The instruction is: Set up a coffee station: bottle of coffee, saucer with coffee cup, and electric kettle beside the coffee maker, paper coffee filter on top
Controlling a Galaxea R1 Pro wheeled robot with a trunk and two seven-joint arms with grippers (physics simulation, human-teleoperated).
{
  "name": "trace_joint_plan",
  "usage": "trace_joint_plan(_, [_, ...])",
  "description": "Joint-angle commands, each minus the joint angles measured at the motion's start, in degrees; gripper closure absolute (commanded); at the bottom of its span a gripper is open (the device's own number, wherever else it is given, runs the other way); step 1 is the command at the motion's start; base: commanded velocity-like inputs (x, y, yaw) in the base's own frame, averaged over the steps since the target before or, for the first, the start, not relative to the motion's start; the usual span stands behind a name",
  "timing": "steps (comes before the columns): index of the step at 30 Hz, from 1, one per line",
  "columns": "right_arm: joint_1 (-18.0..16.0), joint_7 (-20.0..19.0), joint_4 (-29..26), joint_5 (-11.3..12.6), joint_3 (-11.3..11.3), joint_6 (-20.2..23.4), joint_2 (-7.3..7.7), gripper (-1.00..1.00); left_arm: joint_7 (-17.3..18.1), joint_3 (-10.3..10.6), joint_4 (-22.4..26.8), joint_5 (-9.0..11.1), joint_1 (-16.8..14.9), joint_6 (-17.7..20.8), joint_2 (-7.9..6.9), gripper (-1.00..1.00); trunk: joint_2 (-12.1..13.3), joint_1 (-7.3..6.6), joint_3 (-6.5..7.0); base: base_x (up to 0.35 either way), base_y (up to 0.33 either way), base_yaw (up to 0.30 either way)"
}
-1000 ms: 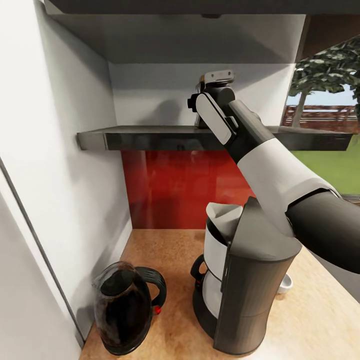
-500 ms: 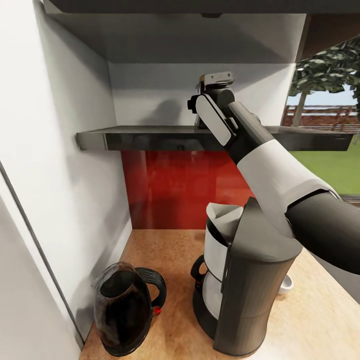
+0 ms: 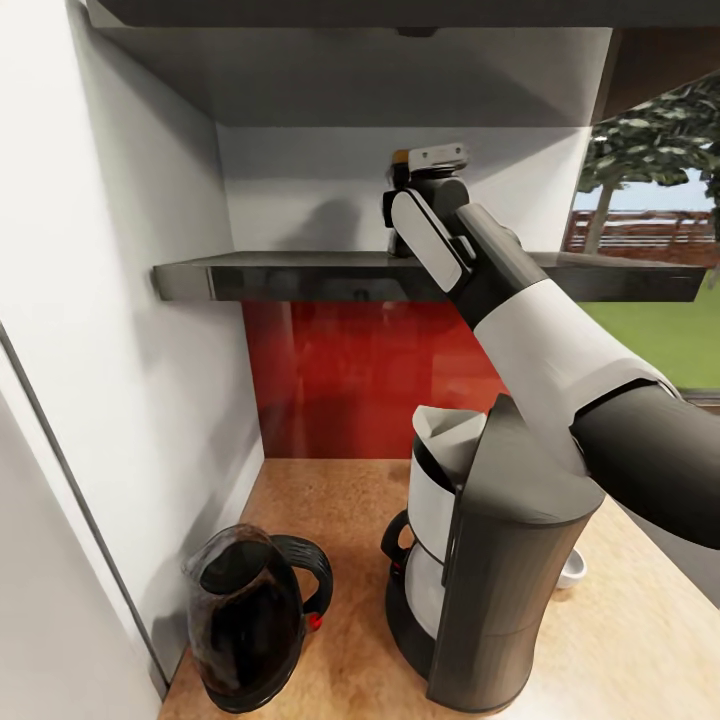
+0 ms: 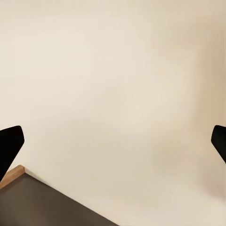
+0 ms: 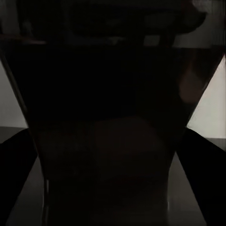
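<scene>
No readable brand, label or lettering on any item.

Materials: the kitchen countertop (image 3: 330, 500) is light speckled wood-grain. The kitchen shelf (image 3: 300, 272) is a thin glossy black board against the pale wall, with a red backsplash (image 3: 340, 380) beneath it. The coffee maker (image 3: 500, 570) is a charcoal matte tower with a white carafe section; the paper coffee filter (image 3: 447, 432), white and folded, sits in its top. The electric kettle (image 3: 245, 620) is a rounded smoky glass jug with black loop handle and a small red switch, standing on the counter just beside the coffee maker, toward the wall. A white rim, either cup or saucer, peeks out behind the coffee maker; I cannot tell which.

Tool: my right gripper (image 3: 405, 200) is raised to shelf level at the bottle of coffee (image 3: 399, 170), whose orange cap shows just past the wrist housing. In the right wrist view the bottle of coffee (image 5: 108, 132) is a dark, tapered glass body close between my two fingers (image 5: 14, 179), which flank it tightly; actual contact I cannot tell. The bottle's base appears to rest on the shelf.

My left gripper (image 4: 113, 141) is spread wide, holding nothing, facing a plain cream surface.
</scene>
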State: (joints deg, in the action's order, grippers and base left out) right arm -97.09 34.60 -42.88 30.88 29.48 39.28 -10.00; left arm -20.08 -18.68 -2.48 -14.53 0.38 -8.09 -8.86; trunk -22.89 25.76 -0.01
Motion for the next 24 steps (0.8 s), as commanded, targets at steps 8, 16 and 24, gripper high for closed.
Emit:
trace_joint_plan(8, [0.0, 0.6, 0.0, 0.8, 0.2, -0.1, 0.00, 1.00, -0.2, -0.6, -0.2, -0.6, 0.0, -0.3, -0.12, -1.00, 0.0, 0.02, -0.01, 0.000, 0.000, 0.000])
trace_joint_plan(16, [0.4, 0.6, -0.1, 0.9, 0.2, 0.0, 0.00, 1.00, -0.1, -0.5, -0.2, -0.6, 0.1, -0.3, -0.11, -1.00, 0.0, 0.02, -0.01, 0.000, 0.000, 0.000])
trace_joint_plan(24, [0.4, 0.6, -0.1, 0.9, 0.2, 0.0, 0.00, 1.00, -0.1, -0.5, -0.2, -0.6, 0.1, -0.3, -0.11, -1.00, 0.0, 0.02, -0.01, 0.000, -0.024, 0.000])
